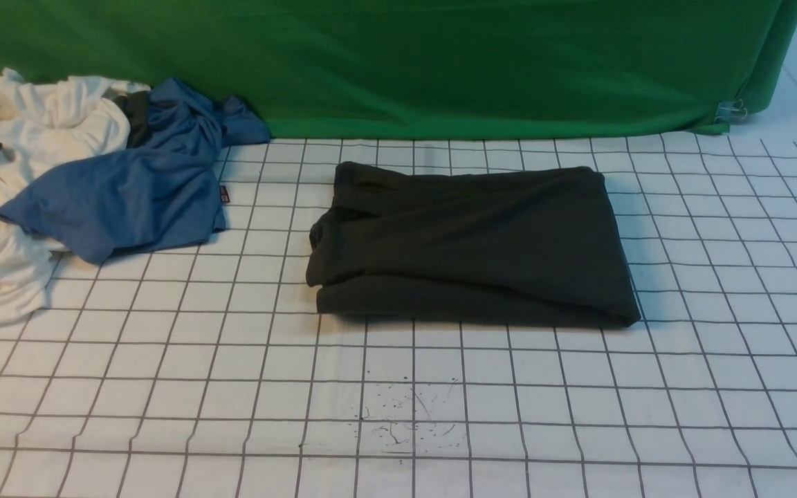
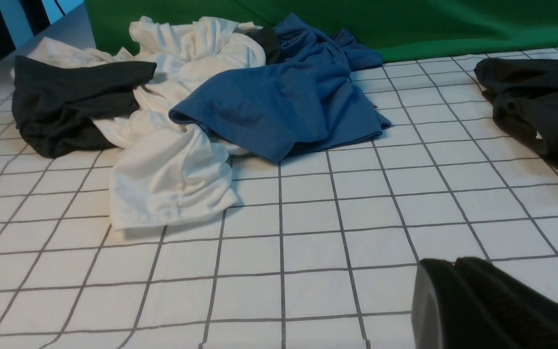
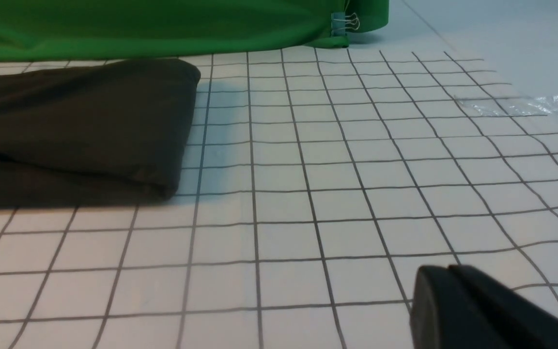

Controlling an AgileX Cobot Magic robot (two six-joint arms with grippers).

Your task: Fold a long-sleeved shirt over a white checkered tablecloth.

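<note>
The long-sleeved shirt (image 1: pixel 468 242) lies folded into a dark charcoal rectangle in the middle of the white checkered tablecloth (image 1: pixel 509 401). A small white tag shows at its left end. In the left wrist view my left gripper (image 2: pixel 452 261) hovers low over bare tablecloth (image 2: pixel 308 242), jaws shut and empty, well apart from the shirt (image 2: pixel 540 102). In the right wrist view my right gripper (image 3: pixel 446 266) also sits shut with nothing in it, over bare tablecloth (image 3: pixel 332 194), off the shirt's folded right end (image 3: pixel 75 126).
A heap of white garments (image 1: pixel 39 131), a blue garment (image 1: pixel 135 187) and another dark garment (image 2: pixel 75 102) fills the far left. The green backdrop cloth (image 1: pixel 440 62) closes the back, held by a binder clip (image 1: pixel 730 109). Small ink marks (image 1: pixel 405 415) dot the cloth in front.
</note>
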